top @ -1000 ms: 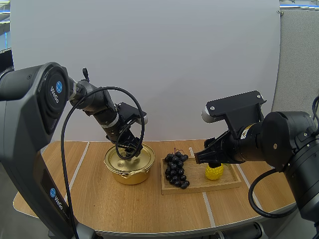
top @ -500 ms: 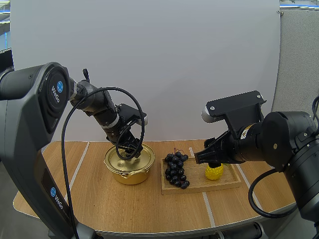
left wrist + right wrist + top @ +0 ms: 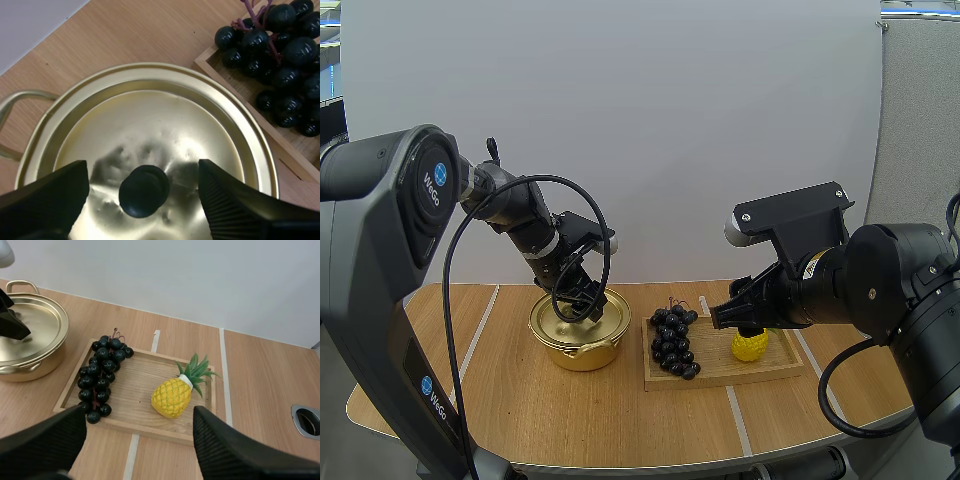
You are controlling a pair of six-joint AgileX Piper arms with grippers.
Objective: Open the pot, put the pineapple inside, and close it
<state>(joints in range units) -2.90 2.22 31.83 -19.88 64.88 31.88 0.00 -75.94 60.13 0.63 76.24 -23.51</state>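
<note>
The left gripper (image 3: 144, 186) is easing slightly lower, its jaws standing wide open either side of the lid knob (image 3: 144, 191), so the pot (image 3: 580, 335) is still awaiting opening. The pineapple (image 3: 172, 396) is lying on the wooden tray (image 3: 135, 429), its long axis and crown pointing toward 1 o'clock, under the right gripper (image 3: 742, 320), whose jaws are gaping empty

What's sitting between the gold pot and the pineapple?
A bunch of dark grapes, on the wooden tray with the pineapple, toward the pot; the right wrist view shows it.
</note>
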